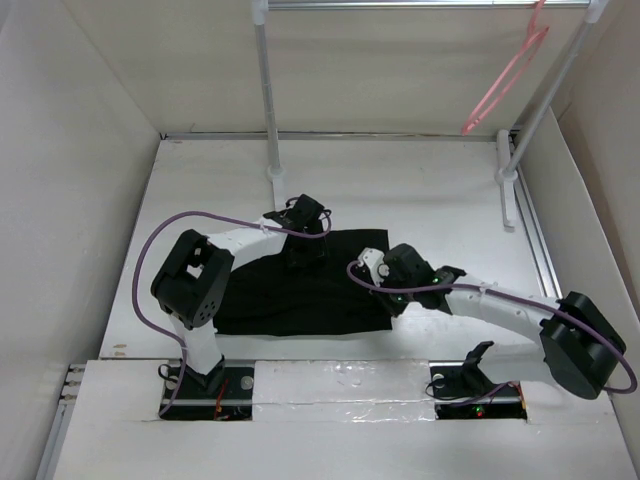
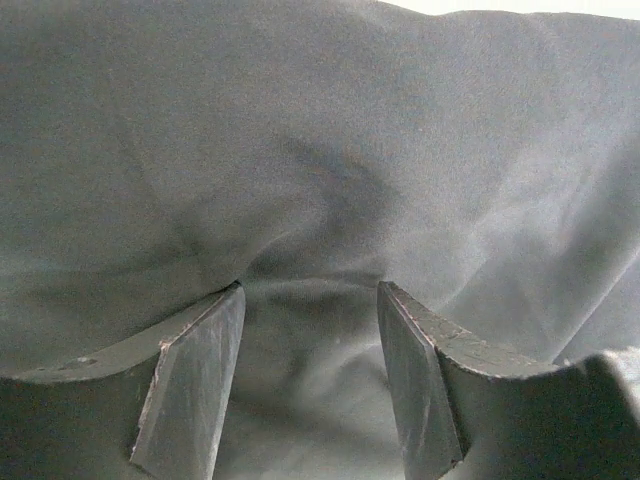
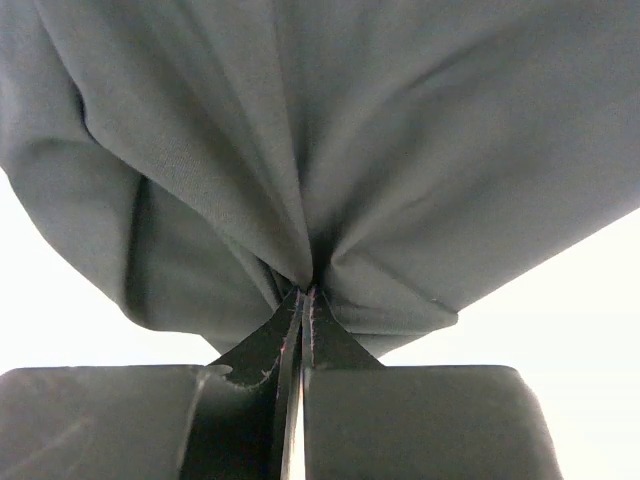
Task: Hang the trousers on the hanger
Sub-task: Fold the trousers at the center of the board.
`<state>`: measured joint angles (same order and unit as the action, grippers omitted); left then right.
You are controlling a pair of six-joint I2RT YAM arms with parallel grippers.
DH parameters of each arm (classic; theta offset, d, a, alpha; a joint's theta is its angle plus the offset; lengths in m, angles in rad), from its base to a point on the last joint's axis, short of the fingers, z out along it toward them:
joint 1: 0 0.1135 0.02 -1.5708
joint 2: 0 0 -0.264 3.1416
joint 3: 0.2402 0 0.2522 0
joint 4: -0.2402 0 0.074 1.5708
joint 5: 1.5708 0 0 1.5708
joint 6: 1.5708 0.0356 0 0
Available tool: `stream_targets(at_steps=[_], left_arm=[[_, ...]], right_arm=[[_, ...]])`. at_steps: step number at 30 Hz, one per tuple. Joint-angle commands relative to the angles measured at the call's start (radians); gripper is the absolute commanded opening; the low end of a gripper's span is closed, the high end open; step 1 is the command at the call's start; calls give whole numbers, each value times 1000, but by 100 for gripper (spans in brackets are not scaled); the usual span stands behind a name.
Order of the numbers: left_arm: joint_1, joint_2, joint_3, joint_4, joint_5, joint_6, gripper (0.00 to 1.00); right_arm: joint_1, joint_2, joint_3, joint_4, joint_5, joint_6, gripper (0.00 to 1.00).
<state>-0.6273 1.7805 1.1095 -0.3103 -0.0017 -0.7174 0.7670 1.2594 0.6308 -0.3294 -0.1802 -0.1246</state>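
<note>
The black trousers (image 1: pixel 290 290) lie spread flat on the white table, between the two arms. My left gripper (image 1: pixel 305 240) is down on their far edge. In the left wrist view its jaws stand apart, and the grey-black cloth (image 2: pixel 320 150) fills the frame and bulges into the gap of the left gripper (image 2: pixel 310 295). My right gripper (image 1: pixel 383 275) is at the trousers' right edge. In the right wrist view the right gripper (image 3: pixel 305 292) is shut on a gathered pinch of the cloth (image 3: pixel 300 130). The pale-pink hanger (image 1: pixel 505 75) hangs from the rack bar at the top right, far from both grippers.
A white rack stands at the back: left pole (image 1: pixel 267 100), slanted right pole (image 1: pixel 548 95), top bar (image 1: pixel 400 4) and a foot rail (image 1: pixel 506 185) on the table. White walls (image 1: pixel 70 200) enclose the table on the left, right and back.
</note>
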Motion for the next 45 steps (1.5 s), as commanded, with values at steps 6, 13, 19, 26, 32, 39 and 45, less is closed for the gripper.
stream_targets(at_steps=[6, 13, 19, 26, 32, 39, 45], left_arm=[[14, -24, 36, -65, -112, 10, 54], [14, -164, 101, -141, -138, 36, 55], [-35, -286, 26, -173, -130, 13, 55], [-35, -343, -186, -46, -3, -68, 55], [-35, -398, -260, -38, -46, -80, 54], [-23, -371, -339, 20, -168, -71, 54], [24, -175, -260, 79, -179, 33, 53]], right_arm=[[41, -34, -30, -9, 44, 92, 14], [51, -192, 93, -198, 47, 91, 52], [28, -180, 113, -75, -19, 106, 12], [60, 52, 104, 76, -1, 153, 0], [87, 2, 70, 67, 27, 183, 5], [-76, -112, 540, -181, 36, 43, 70], [-380, -69, 869, -189, -104, 23, 84]])
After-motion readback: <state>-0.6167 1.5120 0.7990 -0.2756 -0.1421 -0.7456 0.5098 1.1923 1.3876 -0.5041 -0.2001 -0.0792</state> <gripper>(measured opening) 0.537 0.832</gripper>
